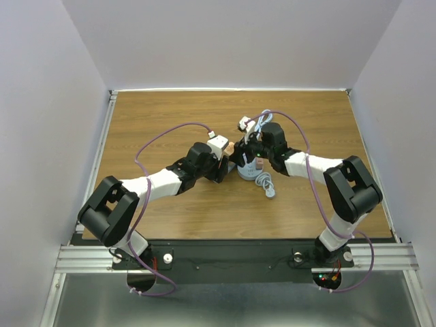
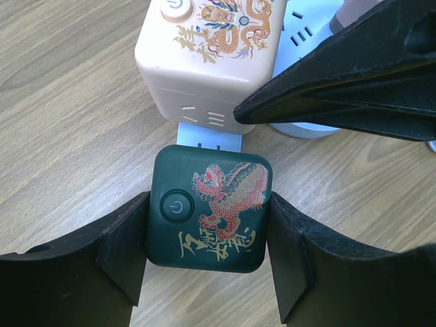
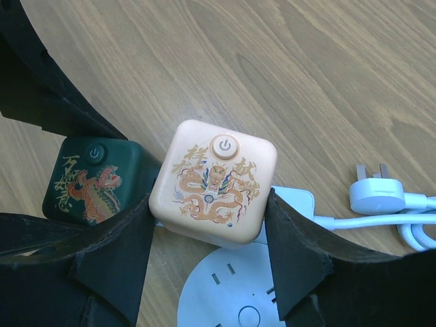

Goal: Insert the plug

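In the left wrist view, my left gripper (image 2: 208, 235) is shut on a dark green cube socket (image 2: 204, 180) printed with a red dragon, one finger on each side. A white plug piece (image 2: 211, 135) bridges the green cube and a cream cube socket (image 2: 204, 61) with a gold dragon. My right gripper (image 3: 210, 228) is shut on the cream cube (image 3: 214, 180); the green cube (image 3: 88, 180) lies to its left there. From above, both grippers (image 1: 225, 162) (image 1: 250, 151) meet at the table's middle and hide the cubes. I cannot tell how deep the plug piece sits.
A round white power strip (image 3: 235, 296) lies right beside the cream cube, under my right gripper. A white three-pin plug (image 3: 375, 194) with its looped cable (image 1: 267, 184) rests on the wooden table (image 1: 170, 211) to the right. Pale grey walls enclose the table.
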